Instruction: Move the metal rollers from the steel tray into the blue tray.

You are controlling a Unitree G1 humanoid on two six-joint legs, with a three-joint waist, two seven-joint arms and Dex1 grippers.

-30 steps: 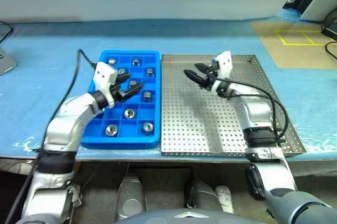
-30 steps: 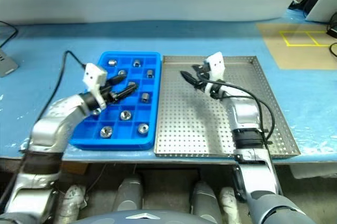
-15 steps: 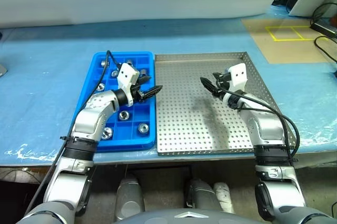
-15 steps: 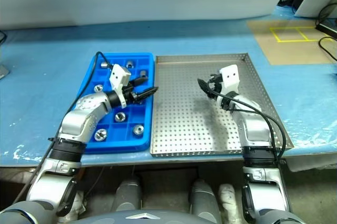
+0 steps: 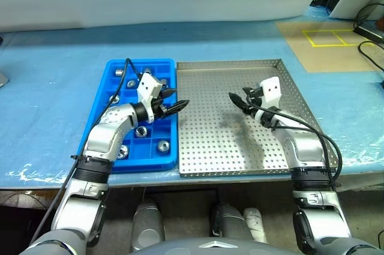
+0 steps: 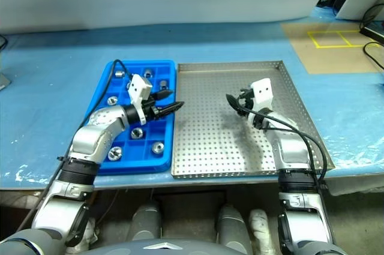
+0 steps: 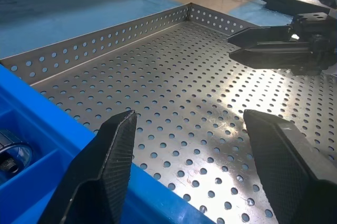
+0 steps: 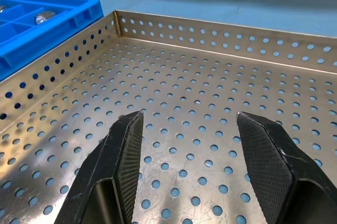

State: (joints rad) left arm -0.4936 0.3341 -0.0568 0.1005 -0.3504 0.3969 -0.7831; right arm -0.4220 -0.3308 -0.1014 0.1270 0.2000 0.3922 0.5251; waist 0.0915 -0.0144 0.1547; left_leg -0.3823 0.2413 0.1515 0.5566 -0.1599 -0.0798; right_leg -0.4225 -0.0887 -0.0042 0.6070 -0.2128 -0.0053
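Now I log both grippers, left (image 5: pixel 177 105) at the blue tray's edge and right (image 5: pixel 236 98) over the bare perforated steel tray (image 5: pixel 228 147), open and empty; shiny metal rollers (image 5: pixel 162 144) fill the blue compartmented plastic tray (image 5: pixel 102 117).

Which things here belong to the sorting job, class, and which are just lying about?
Job:
metal rollers, sitting in the blue tray
steel tray, no rollers visible in it
left gripper and right gripper, both open

Lying about:
blue table cover
brown board with yellow markings
black cables
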